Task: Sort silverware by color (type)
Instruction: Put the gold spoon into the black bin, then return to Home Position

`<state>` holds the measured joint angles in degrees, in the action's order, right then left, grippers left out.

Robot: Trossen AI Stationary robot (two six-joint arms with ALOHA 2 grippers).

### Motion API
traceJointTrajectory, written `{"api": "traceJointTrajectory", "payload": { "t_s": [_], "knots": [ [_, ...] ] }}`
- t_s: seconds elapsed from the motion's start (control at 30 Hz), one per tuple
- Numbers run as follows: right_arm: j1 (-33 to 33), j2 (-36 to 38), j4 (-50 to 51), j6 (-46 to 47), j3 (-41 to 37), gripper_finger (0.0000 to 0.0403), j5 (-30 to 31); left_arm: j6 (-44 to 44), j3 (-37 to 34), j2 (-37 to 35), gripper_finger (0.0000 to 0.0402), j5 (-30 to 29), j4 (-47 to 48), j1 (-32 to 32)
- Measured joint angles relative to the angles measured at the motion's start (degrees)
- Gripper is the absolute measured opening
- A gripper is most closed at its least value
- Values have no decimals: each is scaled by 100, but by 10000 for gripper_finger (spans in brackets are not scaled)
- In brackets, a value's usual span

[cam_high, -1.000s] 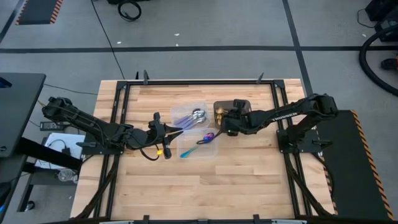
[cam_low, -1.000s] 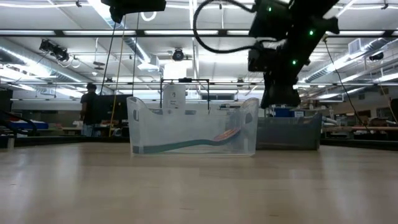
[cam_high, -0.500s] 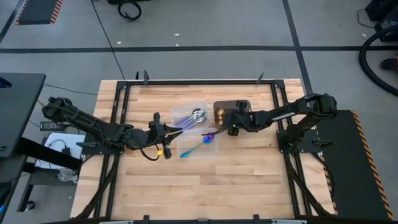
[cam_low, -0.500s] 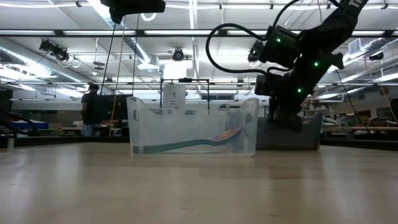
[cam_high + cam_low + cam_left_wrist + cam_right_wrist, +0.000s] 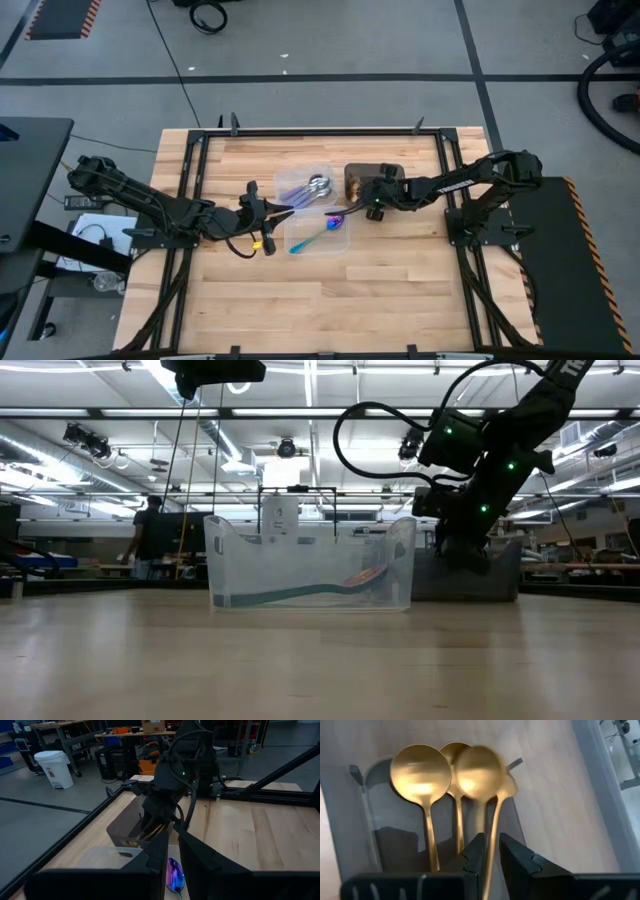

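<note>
Four gold spoons lie in the dark tub (image 5: 390, 172), bowls toward its left end; three (image 5: 420, 770) lie still and one (image 5: 476, 770) is blurred. My right gripper (image 5: 492, 852) hangs low over that tub (image 5: 360, 198), slightly open, with a still spoon's handle in the gap. Silver spoons (image 5: 316, 186) lie in the far clear tub. A purple spoon with a teal handle (image 5: 328, 226) lies in the near clear tub. My left gripper (image 5: 288, 209) hovers at the clear tubs' left side, its fingers (image 5: 157, 850) a narrow gap apart and holding nothing. My right gripper has that still gold spoon's handle (image 5: 491, 835) running lengthwise through the gap between its fingers, which slant down into the dark tub. The gap is wider than the handle, and I cannot tell whether either finger touches it. The blurred spoon's bowl rests over the other spoons.
The two clear tubs (image 5: 300, 170) stand side by side at the table's middle, with the dark tub (image 5: 490, 575) right of them. The low view shows the near clear tub (image 5: 310, 565) with the teal handle inside. People move in the room beyond the table.
My right gripper has come down from above the tubs to the dark tub and has tipped from pointing nearly straight down to a slant. My left gripper has kept still.
</note>
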<state>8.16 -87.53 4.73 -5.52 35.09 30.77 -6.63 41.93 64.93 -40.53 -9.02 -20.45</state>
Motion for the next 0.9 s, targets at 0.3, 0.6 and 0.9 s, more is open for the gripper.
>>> {"api": "traceJointTrajectory", "payload": {
  "t_s": [0.3, 0.6, 0.9],
  "knots": [
    [75, 13, 23, 111, 0, 99, -199, 4, 0, 0, 55, 0, 0, 2],
    [94, 859, 209, 123, 2, 129, -231, -50, 0, 0, 55, -38, -7, 2],
    [94, 2335, 626, 461, 1, 130, -1144, -87, 0, 0, 55, -42, -13, -2]
  ]
}}
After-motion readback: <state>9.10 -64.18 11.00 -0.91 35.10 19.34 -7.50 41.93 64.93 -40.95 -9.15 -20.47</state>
